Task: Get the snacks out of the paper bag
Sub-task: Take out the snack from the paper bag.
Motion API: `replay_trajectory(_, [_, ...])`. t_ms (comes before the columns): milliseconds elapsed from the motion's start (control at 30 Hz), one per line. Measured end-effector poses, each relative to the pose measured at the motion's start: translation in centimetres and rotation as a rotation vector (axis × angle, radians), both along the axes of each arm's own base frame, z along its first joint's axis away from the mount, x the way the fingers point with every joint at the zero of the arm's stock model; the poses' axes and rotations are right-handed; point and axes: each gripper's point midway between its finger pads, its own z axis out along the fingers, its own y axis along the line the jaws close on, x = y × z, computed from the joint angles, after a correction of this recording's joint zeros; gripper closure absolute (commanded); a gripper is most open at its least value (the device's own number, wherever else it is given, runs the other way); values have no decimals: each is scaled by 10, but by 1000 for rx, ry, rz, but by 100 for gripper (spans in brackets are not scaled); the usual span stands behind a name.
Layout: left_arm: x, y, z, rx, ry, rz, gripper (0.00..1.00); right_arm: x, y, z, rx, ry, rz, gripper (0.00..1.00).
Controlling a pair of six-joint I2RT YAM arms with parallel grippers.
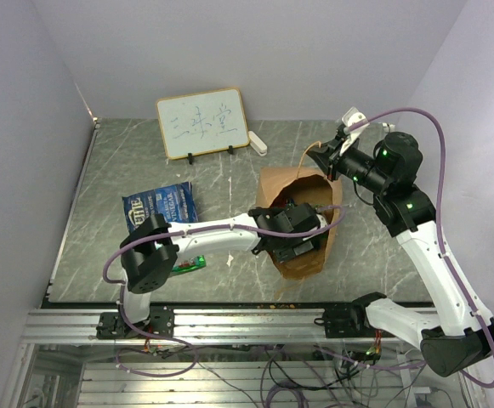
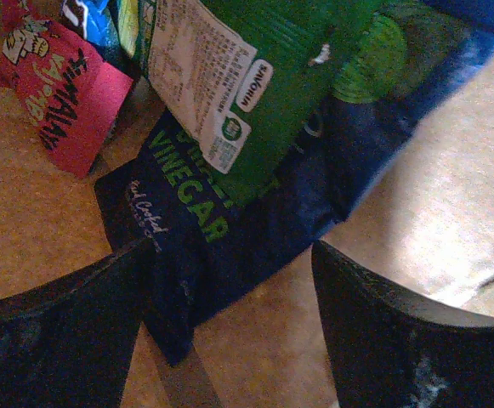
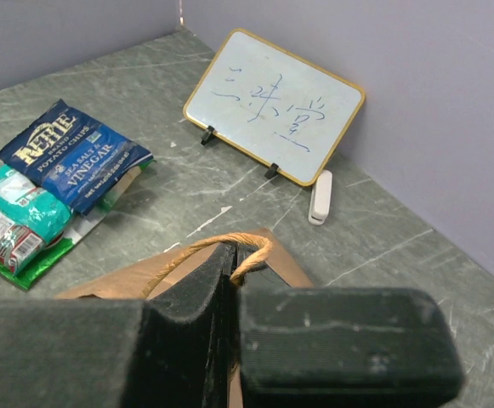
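The brown paper bag [image 1: 306, 255] lies at mid table, its mouth facing up. My right gripper [image 1: 321, 159] is shut on the bag's twisted handle [image 3: 255, 248] and holds the mouth up. My left gripper [image 1: 291, 229] is inside the bag, open, its fingers [image 2: 68, 331] either side of a dark blue vinegar chips packet [image 2: 229, 229]. A green packet [image 2: 272, 93] lies over it and a red-pink packet [image 2: 59, 98] sits at the left, all on the bag's floor. Outside the bag lie a blue packet [image 1: 160, 204] and a green packet [image 1: 189, 264].
A white framed board [image 1: 202, 122] with writing stands at the back, a small white stapler [image 1: 258, 143] beside it. The blue chips packet [image 3: 72, 153] and a teal-green packet [image 3: 13, 221] lie left of the bag. Grey walls close the table's left and back.
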Motion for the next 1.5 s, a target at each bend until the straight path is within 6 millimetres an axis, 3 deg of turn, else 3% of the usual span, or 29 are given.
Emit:
replay_trajectory(67, [8, 1, -7, 15, -6, 20, 32, 0, 0, 0, 0, 1, 0, 100])
replay_trajectory(133, [14, 1, -16, 36, -9, 32, 52, 0, 0, -1, 1, -1, 0, 100])
replay_trajectory(200, [17, 1, -23, 56, -9, 29, 65, 0, 0, -1, 1, -2, 0, 100])
replay_trajectory(367, [20, 1, -17, 53, -24, 33, 92, 0, 0, -1, 1, -3, 0, 100])
replay_trajectory(567, [15, -6, 25, -12, -68, 21, 93, 1, 0, -2, 3, -8, -1, 100])
replay_trajectory(900, [-17, -4, 111, -228, -81, 49, 93, 5, -4, -2, -4, -11, -35, 100])
replay_trajectory(1033, [-20, 4, 145, -329, -87, 98, 93, 8, -8, -2, -8, -13, -61, 100])
replay_trajectory(1233, [-22, 18, 223, -530, -122, 163, 93, 12, -14, -3, -11, -14, -105, 100])
replay_trajectory(1500, [-36, 64, 316, -763, -141, 230, 93, 14, -18, -3, -13, -15, -133, 100])
